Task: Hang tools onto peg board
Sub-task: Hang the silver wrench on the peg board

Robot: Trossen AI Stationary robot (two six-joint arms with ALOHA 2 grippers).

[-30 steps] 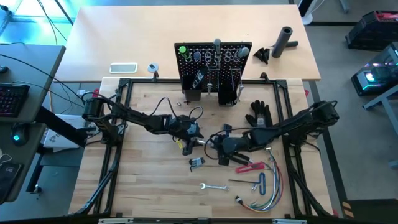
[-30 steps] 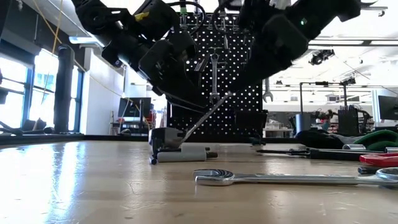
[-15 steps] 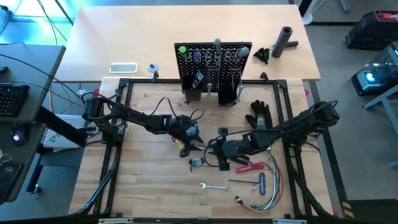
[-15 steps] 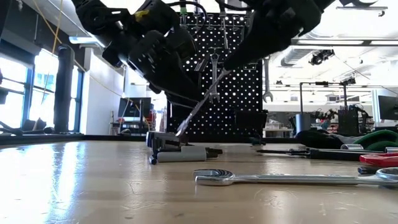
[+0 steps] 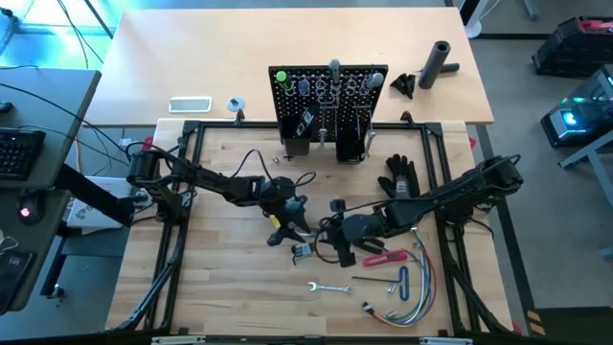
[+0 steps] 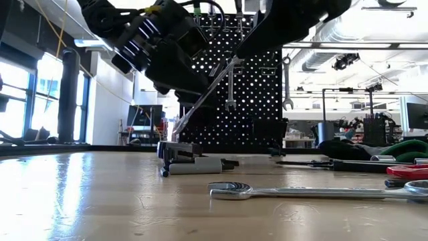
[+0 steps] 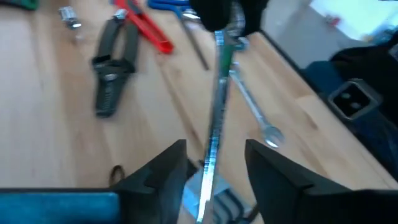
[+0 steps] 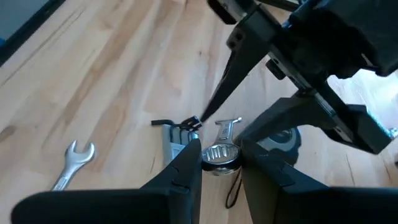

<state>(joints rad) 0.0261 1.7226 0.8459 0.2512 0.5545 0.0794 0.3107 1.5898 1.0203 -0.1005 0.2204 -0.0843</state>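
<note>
At the middle of the wooden table (image 5: 230, 287), the two grippers are meeting over a long silver wrench (image 6: 206, 99), which is hanging slanted in the air between them. The right gripper (image 8: 219, 155) is pinching the wrench's ring end between its narrow-set fingers. The left gripper (image 7: 214, 165) is straddling the other end of the shaft — its fingers (image 7: 165, 171) are standing a little apart on either side, and whether they are pressing the metal cannot be told. Below them a small grey tool (image 6: 190, 163) is lying flat, with a second silver wrench (image 5: 329, 287) nearer the front edge. A red utility knife and black pliers (image 7: 113, 78) are lying close by. Behind, the black peg board (image 5: 329, 91) is standing upright at the table's far side, with several tools already hanging on it.
</note>
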